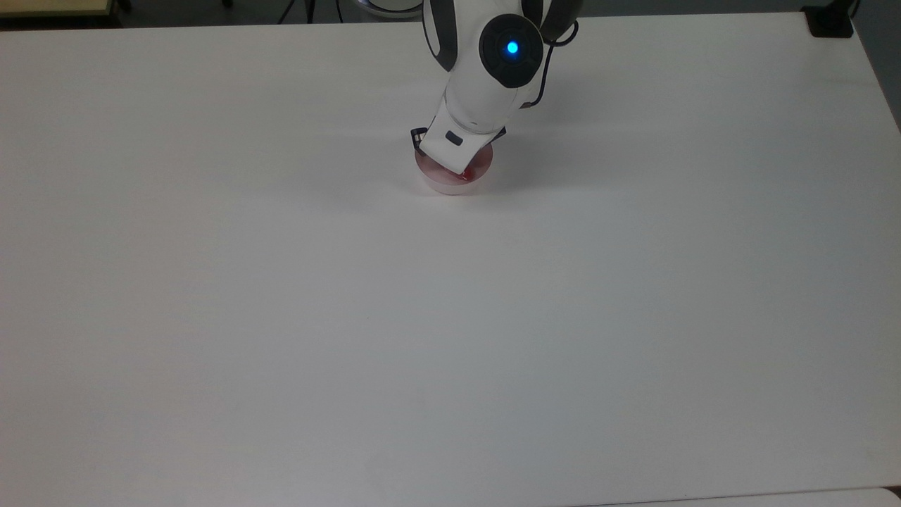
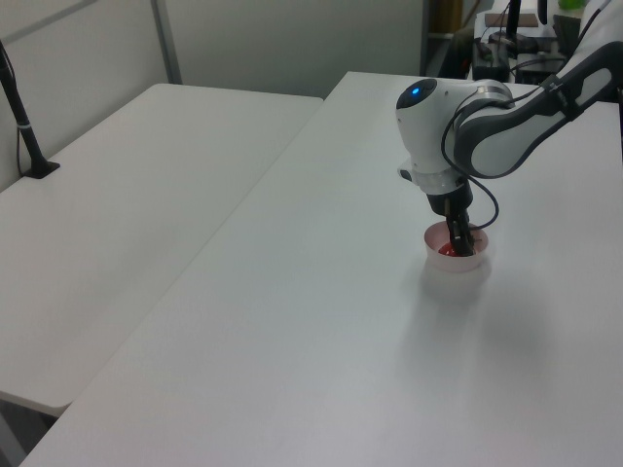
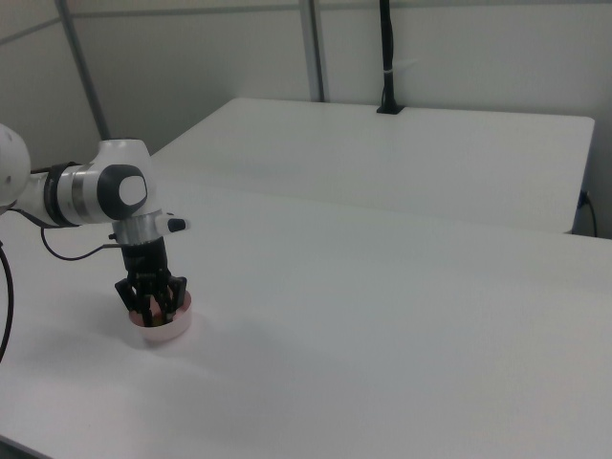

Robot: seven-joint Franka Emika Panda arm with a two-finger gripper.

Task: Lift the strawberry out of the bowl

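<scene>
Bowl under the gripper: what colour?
Pale pink, plain walls. The bowl shows best in the left view, with the red strawberry inside.

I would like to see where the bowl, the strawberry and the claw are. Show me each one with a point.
bowl (image 1: 442, 184): top view, on the near outer wall.
strawberry (image 2: 447, 249): left view, on the red flesh inside the bowl.
claw (image 3: 153, 302): right view, between the fingertips, down in the bowl.

A white table (image 1: 450, 317) carries one pink bowl (image 1: 450, 184).
</scene>
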